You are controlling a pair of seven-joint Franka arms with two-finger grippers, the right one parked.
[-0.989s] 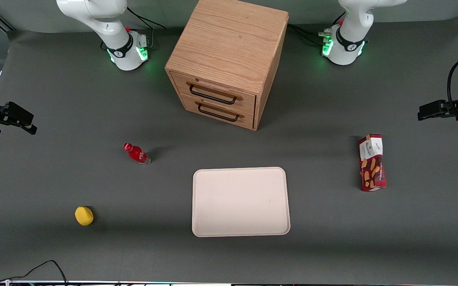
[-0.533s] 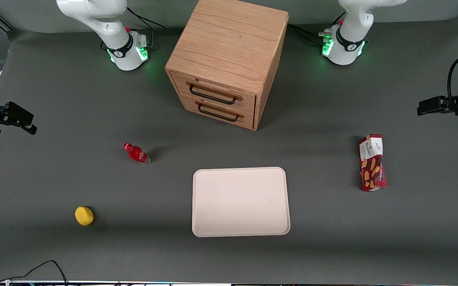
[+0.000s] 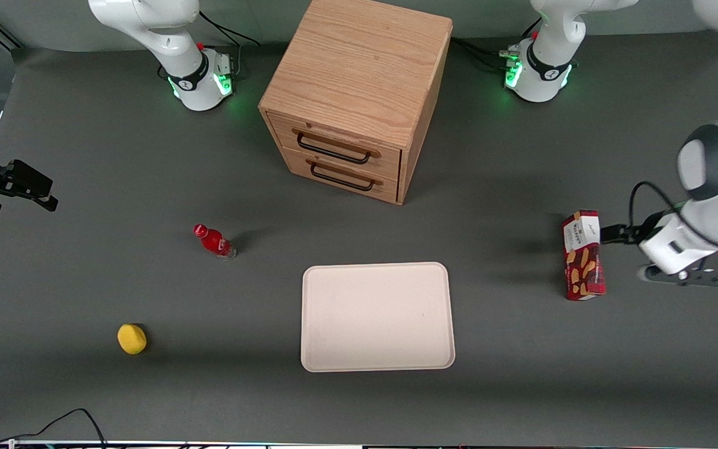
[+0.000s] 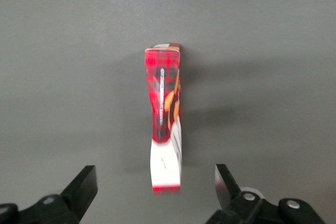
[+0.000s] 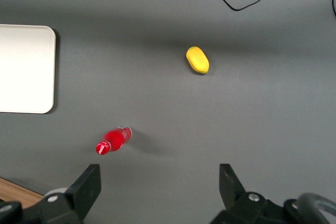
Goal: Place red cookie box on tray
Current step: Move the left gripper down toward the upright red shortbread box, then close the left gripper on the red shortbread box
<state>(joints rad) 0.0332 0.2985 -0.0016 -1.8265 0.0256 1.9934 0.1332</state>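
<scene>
The red cookie box [image 3: 583, 255] lies flat on the grey table toward the working arm's end, its white label end pointing away from the front camera. The left wrist view shows the red cookie box [image 4: 165, 119] lengthwise below the camera. My left gripper [image 3: 611, 234] hovers just beside and above the box's white end. Seen from the wrist, the gripper [image 4: 155, 190] is open, its dark fingers [image 4: 84, 187] spread wide on either side of the white end and not touching it. The pale cream tray [image 3: 378, 317] sits bare at mid-table, well apart from the box.
A wooden two-drawer cabinet [image 3: 353, 100] stands farther from the front camera than the tray. A small red bottle [image 3: 214, 242] and a yellow object [image 3: 131, 338] lie toward the parked arm's end. A black cable [image 3: 78, 418] runs along the front edge.
My left arm has swung in from the table's end, nearer the front camera, bringing the gripper over the box's white end. Box and tray have not moved.
</scene>
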